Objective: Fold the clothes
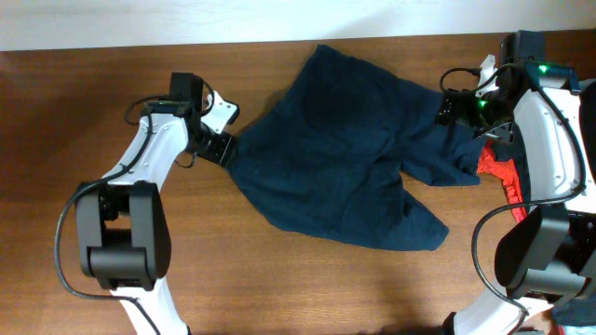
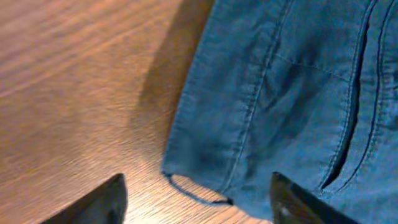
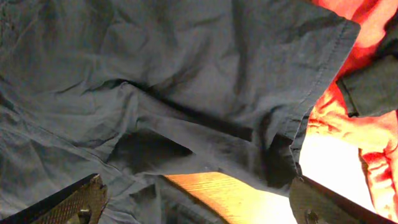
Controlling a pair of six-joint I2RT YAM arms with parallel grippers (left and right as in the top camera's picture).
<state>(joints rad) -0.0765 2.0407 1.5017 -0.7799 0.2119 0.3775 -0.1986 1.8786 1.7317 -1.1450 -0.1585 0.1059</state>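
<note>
Dark navy-blue shorts (image 1: 349,154) lie spread across the middle of the wooden table, one leg reaching the front right, the other toward the right. My left gripper (image 1: 220,147) is open at the shorts' left edge; in the left wrist view its fingers (image 2: 198,202) straddle the waistband corner (image 2: 205,162) and a thin loop. My right gripper (image 1: 453,110) is open above the shorts' right leg; in the right wrist view its fingers (image 3: 196,202) hover over wrinkled cloth (image 3: 161,81) and a patch of bare table. An orange-red garment (image 1: 503,175) lies at the right, also in the right wrist view (image 3: 367,93).
The wooden table (image 1: 74,121) extends left and front of the shorts. A pale wall runs along the back edge (image 1: 279,19). Both arm bases (image 1: 121,242) stand at the front left and front right.
</note>
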